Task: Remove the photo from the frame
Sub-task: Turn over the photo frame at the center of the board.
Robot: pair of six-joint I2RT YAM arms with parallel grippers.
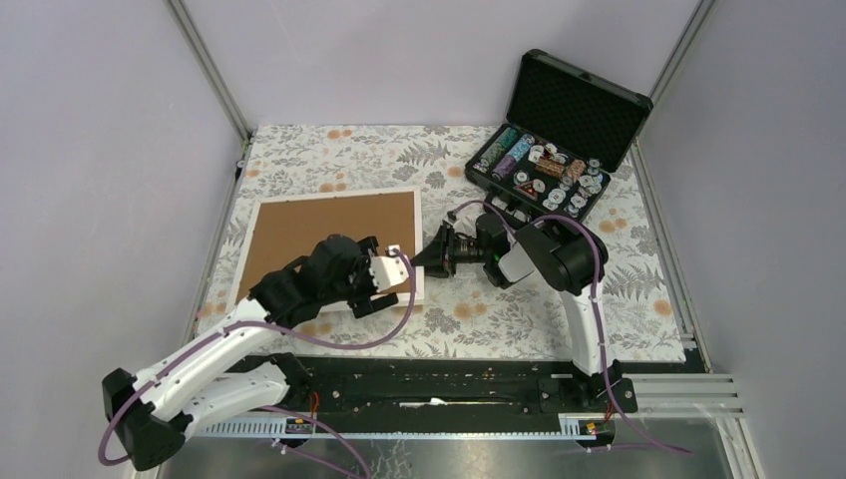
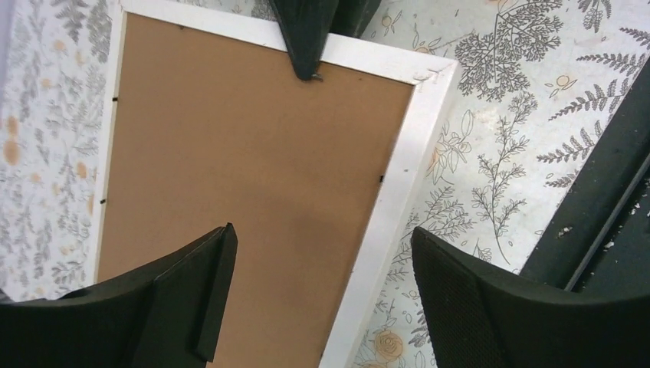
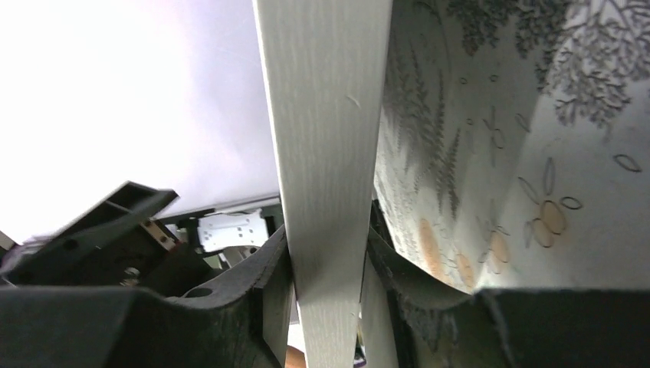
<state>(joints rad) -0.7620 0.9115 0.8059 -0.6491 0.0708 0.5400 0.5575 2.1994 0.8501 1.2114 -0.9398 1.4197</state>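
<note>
As the frame point(image 1: 324, 235) lies face-down, the right hand point(image 1: 428, 261) clamps its edge.

The top camera looks down from above and behind the arms, well back, so it takes in the whole counter point(image 1: 648, 289) with the arm bases along the bottom. The left wrist camera hangs close over the frame point(image 2: 230, 169), facing down past the left tool point(image 2: 322, 238) at the brown back and one white corner. The right wrist camera sits low, almost at counter level, hard against the frame's white edge and sighting along it through the right tool point(image 3: 326, 268). All three views share that edge. The left wrist view also catches the right tool's tip.
</note>
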